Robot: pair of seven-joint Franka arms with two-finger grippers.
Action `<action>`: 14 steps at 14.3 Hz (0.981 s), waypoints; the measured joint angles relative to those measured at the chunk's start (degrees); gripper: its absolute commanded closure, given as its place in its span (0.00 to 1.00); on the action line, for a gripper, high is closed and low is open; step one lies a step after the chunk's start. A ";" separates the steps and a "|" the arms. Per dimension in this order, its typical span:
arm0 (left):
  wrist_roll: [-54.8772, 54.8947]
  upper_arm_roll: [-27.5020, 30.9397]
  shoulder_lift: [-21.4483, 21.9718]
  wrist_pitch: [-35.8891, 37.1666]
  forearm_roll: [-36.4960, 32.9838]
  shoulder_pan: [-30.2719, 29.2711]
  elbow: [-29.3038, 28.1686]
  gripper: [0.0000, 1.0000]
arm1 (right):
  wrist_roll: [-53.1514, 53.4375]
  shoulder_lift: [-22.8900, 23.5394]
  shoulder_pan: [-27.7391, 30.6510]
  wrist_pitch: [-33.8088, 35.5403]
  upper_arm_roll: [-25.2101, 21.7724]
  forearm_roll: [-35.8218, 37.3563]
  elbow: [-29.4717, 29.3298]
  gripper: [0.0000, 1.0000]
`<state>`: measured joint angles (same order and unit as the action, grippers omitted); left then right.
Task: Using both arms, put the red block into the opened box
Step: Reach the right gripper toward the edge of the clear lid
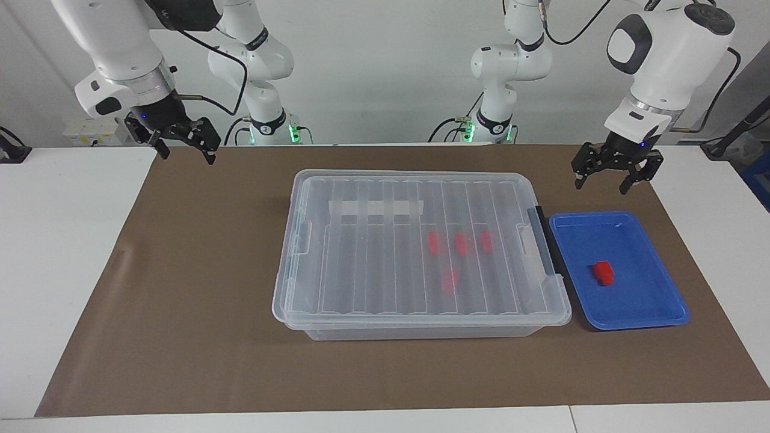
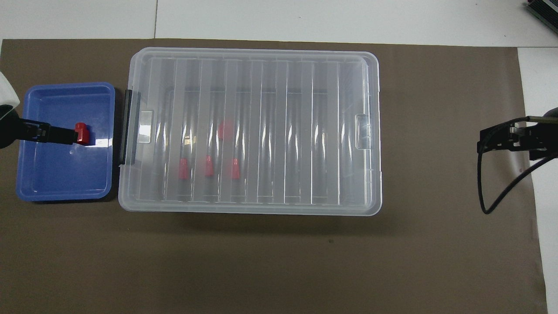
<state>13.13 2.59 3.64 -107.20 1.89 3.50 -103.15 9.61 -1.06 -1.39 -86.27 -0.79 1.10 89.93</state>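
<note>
Block (image 1: 603,272) sits in the blue tray (image 1: 656,313), at the box's (image 1: 361,325) three o'clock from the facing camera. Lid (image 1: 373,264) on, nothing started. Left end effector (image 1: 616,177) and right end effector (image 1: 183,147) hang open, empty, over the tabletop (image 1: 180,300).

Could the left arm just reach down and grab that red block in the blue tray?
Probably yes: the block lies uncovered in the tray, and the left pincer hangs open above the tray's edge.
</note>
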 measured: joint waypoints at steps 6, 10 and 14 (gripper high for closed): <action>0.00 0.00 0.01 0.00 0.00 0.00 0.00 0.00 | 0.00 0.00 0.00 -0.14 0.00 0.00 0.01 0.00; 0.00 0.00 0.01 0.00 0.00 0.00 0.00 0.00 | 0.00 -0.01 -0.01 -3.23 0.28 0.00 1.29 0.00; 0.00 0.01 0.01 0.00 0.00 0.00 0.00 0.00 | 0.00 0.06 -0.02 -10.08 1.73 0.00 5.44 0.01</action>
<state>13.13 2.59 3.65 -107.20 1.89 3.49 -103.15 9.61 -1.00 -1.41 -96.36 0.93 1.10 95.37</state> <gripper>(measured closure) 0.000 0.000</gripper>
